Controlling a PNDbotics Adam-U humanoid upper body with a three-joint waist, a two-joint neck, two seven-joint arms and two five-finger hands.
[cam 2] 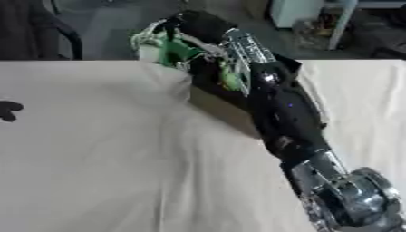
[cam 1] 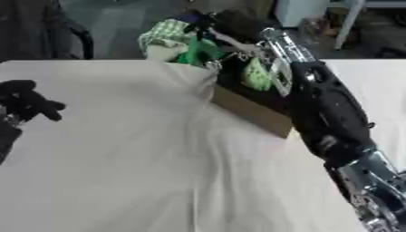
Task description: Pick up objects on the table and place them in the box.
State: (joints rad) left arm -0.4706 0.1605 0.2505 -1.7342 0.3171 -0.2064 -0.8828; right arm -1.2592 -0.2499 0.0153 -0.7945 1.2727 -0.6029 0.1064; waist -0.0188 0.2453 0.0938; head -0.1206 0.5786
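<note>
**Right arm reaches over the box at the far edge of the surface**

The surface (cam 1: 119, 172) is covered with a pale, creased cloth. At its far edge, right of the middle, stands a brown cardboard box (cam 1: 252, 113), open at the top, with its near wall facing the camera at a slant. Inside it, against the dark interior, lies a light green thing (cam 1: 256, 74); its shape is too blurred to name.

The right arm (cam 1: 329, 108) comes in from the lower right corner, silver at the near joints and black along the forearm, and stretches across the box to its far left corner. The right hand (cam 1: 230, 25) is above that corner, beyond the far edge of the surface. Just left of the hand and touching it is a bundle of green things (cam 1: 190, 47), one part pale with a green check pattern, another a deeper green. Whether the fingers are wrapped around this bundle or merely lie against it cannot be told, since the hand is dark and blurred.

The left hand (cam 1: 24, 102) shows at the left edge of the left eye view, well above the cloth, well apart from the box. Its black fingers are spread and hold nothing.
</note>
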